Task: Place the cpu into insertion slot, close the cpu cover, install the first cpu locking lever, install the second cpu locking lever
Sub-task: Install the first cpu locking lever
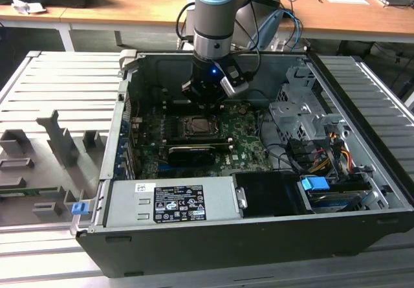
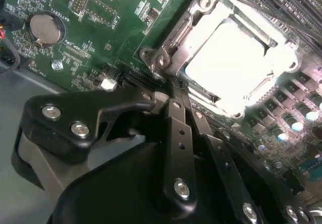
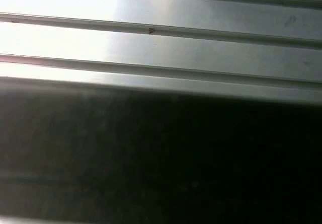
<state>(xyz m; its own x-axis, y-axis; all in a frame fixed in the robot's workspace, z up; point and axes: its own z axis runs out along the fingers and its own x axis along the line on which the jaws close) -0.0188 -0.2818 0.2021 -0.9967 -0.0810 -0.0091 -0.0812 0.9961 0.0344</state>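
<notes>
Inside the open pc case, the hand hangs just above the motherboard, its fingers pressed together w/ nothing between them. In the second wrist view the tips sit at the corner of the insertion slot, at approx. 7 o'clock from the cpu. The cpu lies already in the slot, and the cpu cover seems down around it. Risk, imo: the tips can slip off the thin lever near this corner and scratch the board, b/c the contact is very narrow.
</notes>
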